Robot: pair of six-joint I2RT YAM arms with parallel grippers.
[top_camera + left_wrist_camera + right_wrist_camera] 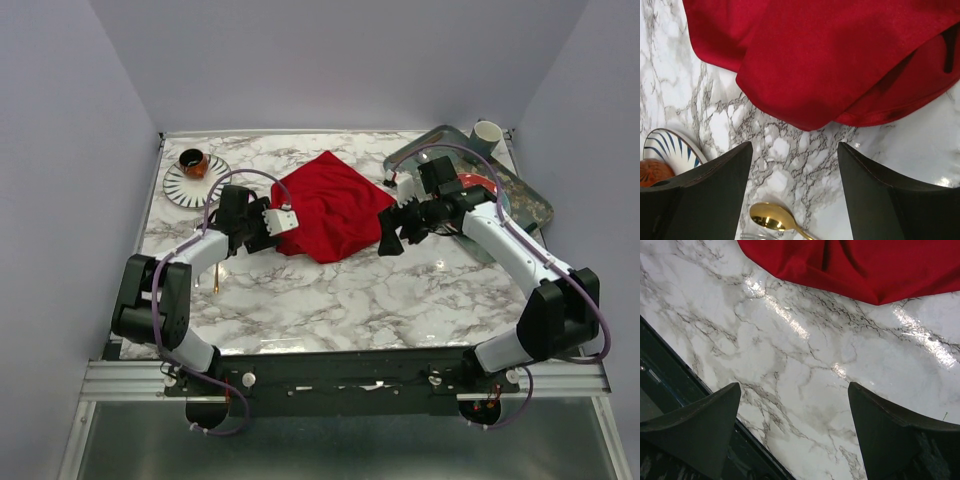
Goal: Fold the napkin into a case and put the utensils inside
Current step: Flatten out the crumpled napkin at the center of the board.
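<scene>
The red napkin (330, 205) lies rumpled and loosely doubled over in the middle of the marble table, a wide heap rather than a narrow case. My left gripper (262, 232) hangs open just off its left edge. In the left wrist view the napkin (830, 55) is ahead of that gripper (795, 145), and only bare marble is between the fingers. The gold spoon (771, 216) lies below them, also visible from above (215, 282). My right gripper (390, 238) stands open at the napkin's right edge, over bare marble (794, 385), the cloth (865, 265) beyond it. I cannot make out the fork.
A striped saucer (195, 178) with a brown cup stands at the back left, and its rim (670, 150) shows beside my left finger. A tray (530, 200) at the back right holds a white cup (487, 135) and a red patterned plate (478, 183). The table's near edge (670, 365) is close.
</scene>
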